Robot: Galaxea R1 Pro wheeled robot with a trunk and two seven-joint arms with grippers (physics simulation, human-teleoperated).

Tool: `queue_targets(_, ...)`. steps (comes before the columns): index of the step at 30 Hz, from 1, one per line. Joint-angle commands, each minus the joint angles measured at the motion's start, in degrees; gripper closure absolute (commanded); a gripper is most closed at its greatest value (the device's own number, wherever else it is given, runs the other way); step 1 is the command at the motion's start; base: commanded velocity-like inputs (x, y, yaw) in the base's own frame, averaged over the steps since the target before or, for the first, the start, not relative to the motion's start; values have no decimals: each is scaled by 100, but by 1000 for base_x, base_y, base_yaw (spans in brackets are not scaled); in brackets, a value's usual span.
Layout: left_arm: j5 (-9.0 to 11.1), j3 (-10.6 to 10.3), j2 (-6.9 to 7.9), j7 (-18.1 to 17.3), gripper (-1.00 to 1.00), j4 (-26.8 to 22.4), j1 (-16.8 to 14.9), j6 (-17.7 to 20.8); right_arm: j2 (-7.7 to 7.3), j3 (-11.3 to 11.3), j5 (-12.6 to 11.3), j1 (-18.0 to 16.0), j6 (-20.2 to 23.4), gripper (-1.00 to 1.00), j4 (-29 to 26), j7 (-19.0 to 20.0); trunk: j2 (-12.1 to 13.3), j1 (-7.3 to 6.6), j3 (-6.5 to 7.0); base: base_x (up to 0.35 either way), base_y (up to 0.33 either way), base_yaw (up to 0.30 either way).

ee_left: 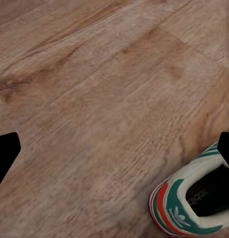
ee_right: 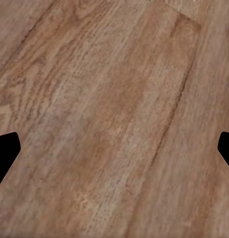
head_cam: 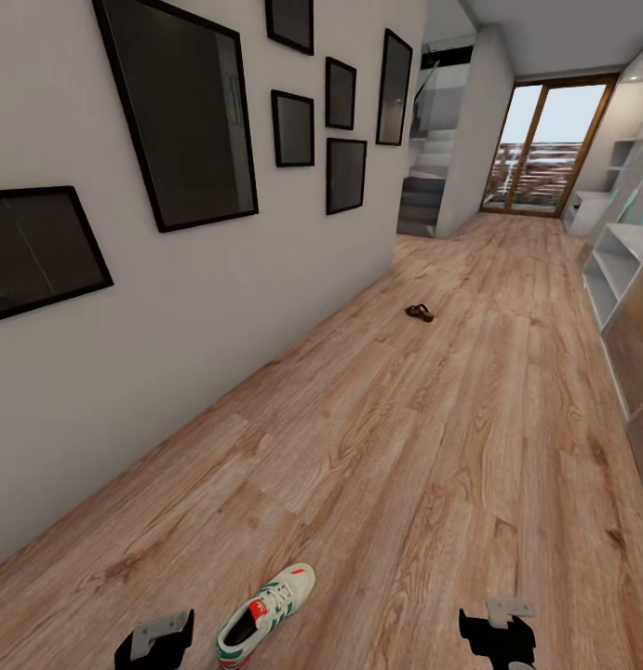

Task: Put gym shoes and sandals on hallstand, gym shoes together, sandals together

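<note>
The gym shoe point(head_cam: 265, 614) lies toe-far on the corridor floor point(head_cam: 405, 447), just right of the nearer left pincer point(head_cam: 158, 642) (jaws apart, like the right pincer point(head_cam: 496, 633)).

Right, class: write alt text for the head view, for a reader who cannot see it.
A gym shoe lies on the corridor floor between the open left hand and right hand. A brown sandal lies farther down; the grey hallstand lines the right wall.

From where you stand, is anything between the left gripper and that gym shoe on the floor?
Nothing visible. The gym shoe lies on bare corridor floor just beside the open left gripper, with only planks between them. In the left wrist view its heel sits by one fingertip.
</note>
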Motion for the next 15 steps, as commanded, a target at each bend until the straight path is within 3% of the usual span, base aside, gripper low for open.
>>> queue_targets(1, -24, -10, 11, -39, -100, 3, -5, -11, 2, -45, 61, -4, -17, -100, -15, -16, -2, -1, -5, 0, 0, -5)
queue_targets(3, -248, -37, 123, -207, -100, 2, -28, 25, 4, -40, 64, -6, -15, -100, -282, -5, -2, -1, -5, 0, 0, -3)
queue_targets(10, -577, -58, 393, -611, -100, 5, -272, 165, 6, -36, 66, -4, 19, -100, -1408, 41, -2, -1, -5, 0, 0, -1)
queue_targets(15, -836, -73, 492, -926, -100, 6, -559, 596, 6, -31, 66, -7, 45, -100, -2148, 268, -2, -1, -5, 0, 0, 0)
